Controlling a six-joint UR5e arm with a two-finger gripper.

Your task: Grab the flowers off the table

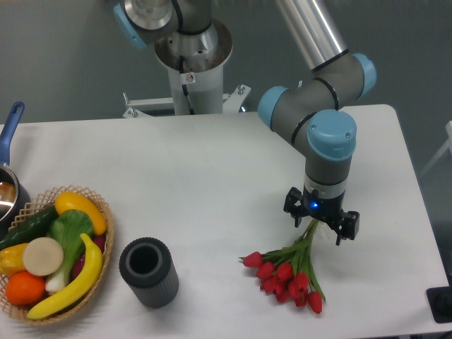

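White table (212, 183) with rounded corners fills the view, set before a grey wall, with the robot's base beyond the far edge. Near the front right corner lie the flowers (286, 272), a small bunch of red tulip buds fanned toward the front edge, their green stems gathered and pointing up toward the far edge. The gripper (322, 224) hangs straight down over the stem end, its two fingers open and still well above the stems. They are not touching the stems yet; the buds look to rest on the table. At the front left corner sits a wicker basket (106, 244) of produce, and just beside it a dark ribbed cup (148, 272). A pot (8, 191) shows at the left edge.

The bunch looks light and soft; the buds would likely crush or flop. The gathered stems appear the best hold, taken gently.
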